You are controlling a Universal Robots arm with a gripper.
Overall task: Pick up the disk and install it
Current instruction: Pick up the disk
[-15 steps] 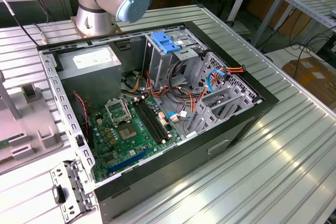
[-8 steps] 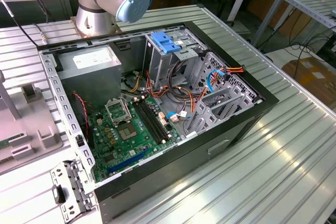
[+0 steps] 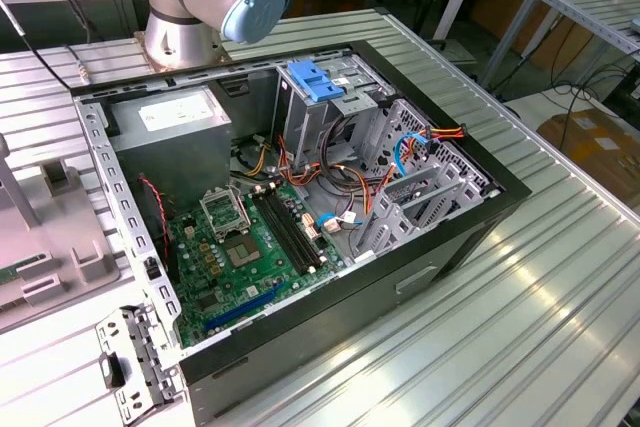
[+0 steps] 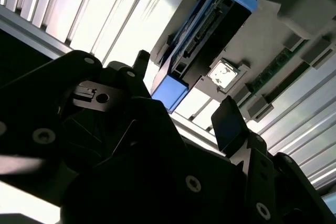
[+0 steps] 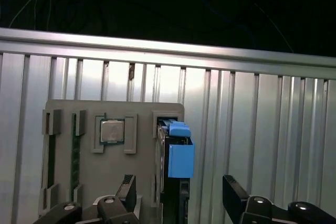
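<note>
Disk [image 5: 180,161]: HDD w/ blue carrier rails, standing on edge in the end slot of grey parts holder [image 5: 68,114], along one side edge of the holder, next to the recess w/ the CPU [image 5: 111,130]. Holder lies on slatted alu worktop [image 5: 252,129], near the worktop's edge rail. Gripper [image 5: 181,190]: spread wide, one finger [image 5: 128,187] either side of the disk, no contact visible, nothing held. Open PC case [image 3: 300,197]: mid-worktop in exterior view; blue bracket [image 3: 312,80] atop drive cage at the end nearest the arm base [image 3: 190,7].
</note>
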